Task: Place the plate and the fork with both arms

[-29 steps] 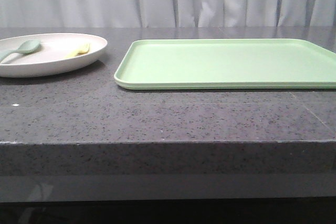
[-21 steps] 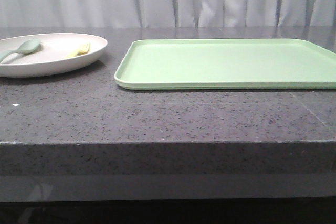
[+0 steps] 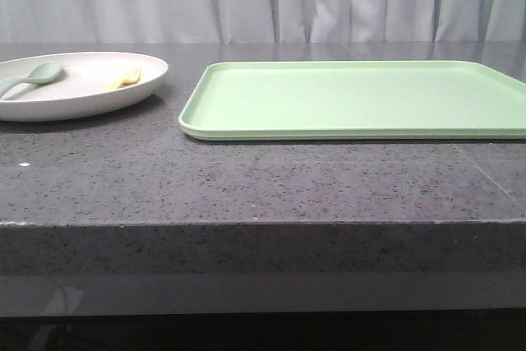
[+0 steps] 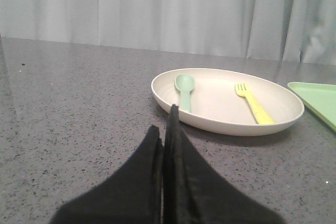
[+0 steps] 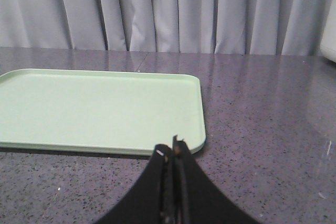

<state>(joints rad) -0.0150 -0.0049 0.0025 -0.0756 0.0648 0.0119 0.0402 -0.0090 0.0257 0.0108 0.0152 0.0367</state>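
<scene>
The cream-white plate [image 3: 78, 84] sits on the dark counter at the far left; it also shows in the left wrist view [image 4: 227, 99]. The pale-yellow fork [image 3: 123, 79] lies inside it on its right side, seen also in the left wrist view [image 4: 253, 102]. A teal-green spoon [image 3: 33, 76] lies on the plate's left side. My left gripper [image 4: 164, 121] is shut and empty, just short of the plate's near rim. My right gripper [image 5: 172, 148] is shut and empty, near the tray's corner. Neither gripper shows in the front view.
A flat light-green tray [image 3: 353, 98] lies to the right of the plate, also in the right wrist view [image 5: 100, 109]. Grey curtains hang behind the counter. The counter's front edge [image 3: 263, 223] runs across the front view.
</scene>
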